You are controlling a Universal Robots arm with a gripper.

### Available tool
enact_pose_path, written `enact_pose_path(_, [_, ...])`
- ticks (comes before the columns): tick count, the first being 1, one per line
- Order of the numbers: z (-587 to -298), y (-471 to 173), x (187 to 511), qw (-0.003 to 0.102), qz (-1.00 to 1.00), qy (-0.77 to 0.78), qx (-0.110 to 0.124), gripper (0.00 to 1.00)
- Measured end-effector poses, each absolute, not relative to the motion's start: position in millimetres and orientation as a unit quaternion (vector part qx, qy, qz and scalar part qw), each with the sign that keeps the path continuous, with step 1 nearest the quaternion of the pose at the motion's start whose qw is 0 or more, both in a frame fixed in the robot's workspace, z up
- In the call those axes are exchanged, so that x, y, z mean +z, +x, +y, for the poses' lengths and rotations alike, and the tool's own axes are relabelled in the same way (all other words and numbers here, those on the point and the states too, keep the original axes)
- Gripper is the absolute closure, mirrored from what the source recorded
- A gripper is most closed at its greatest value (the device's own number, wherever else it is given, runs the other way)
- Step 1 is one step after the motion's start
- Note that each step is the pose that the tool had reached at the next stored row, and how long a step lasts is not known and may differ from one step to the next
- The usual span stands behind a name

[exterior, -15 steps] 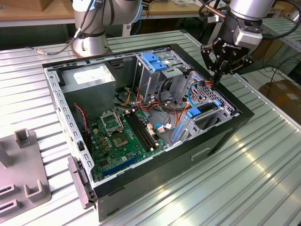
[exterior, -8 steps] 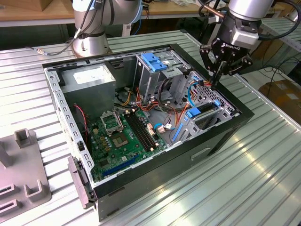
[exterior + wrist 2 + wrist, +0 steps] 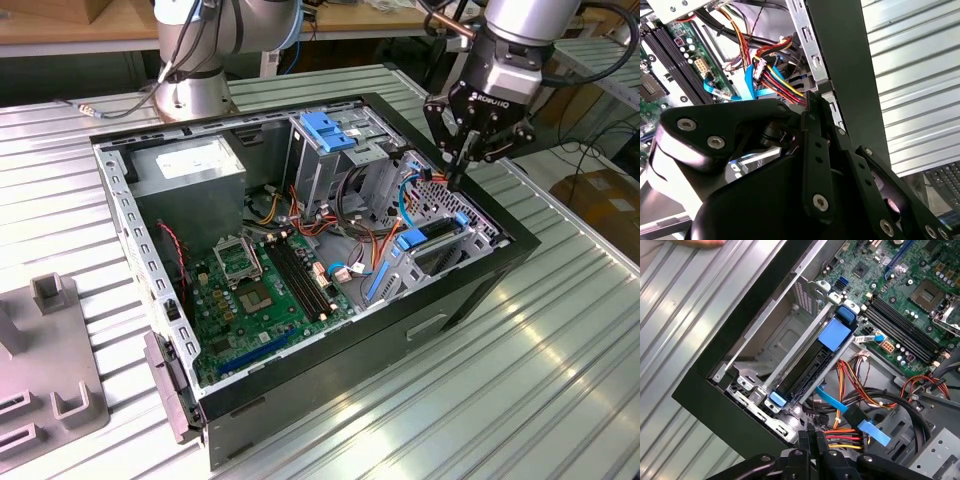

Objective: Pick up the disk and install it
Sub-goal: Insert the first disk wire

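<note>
The disk (image 3: 438, 228) stands on edge in the drive bay at the computer case's corner, on the exterior view's right. In the first wrist view the disk (image 3: 805, 371) is a dark slab between metal rails, with bright blue carrier tabs at both ends. My gripper (image 3: 452, 182) hangs just above that bay, its fingers nearly closed on the power cables beside it. In both wrist views the gripper (image 3: 813, 436) (image 3: 812, 102) points down over the red and yellow power cables beside the bay, apart from the disk.
The open case (image 3: 300, 350) holds a green motherboard (image 3: 260, 290), a grey box with a white label (image 3: 190, 170), a light-blue latch block (image 3: 325, 130) and loose cables (image 3: 850, 390). A grey fixture (image 3: 50, 350) lies on the ribbed table at the exterior view's left.
</note>
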State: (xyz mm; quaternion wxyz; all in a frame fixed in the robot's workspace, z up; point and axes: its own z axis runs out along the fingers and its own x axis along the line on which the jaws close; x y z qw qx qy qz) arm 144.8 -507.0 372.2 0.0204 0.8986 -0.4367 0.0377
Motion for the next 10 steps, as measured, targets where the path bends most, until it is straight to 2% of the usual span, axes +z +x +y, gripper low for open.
enact_pose_path(10, [-507.0, 148.1, 370.2, 0.024, -0.506, 0.862, 0.036, 0.84])
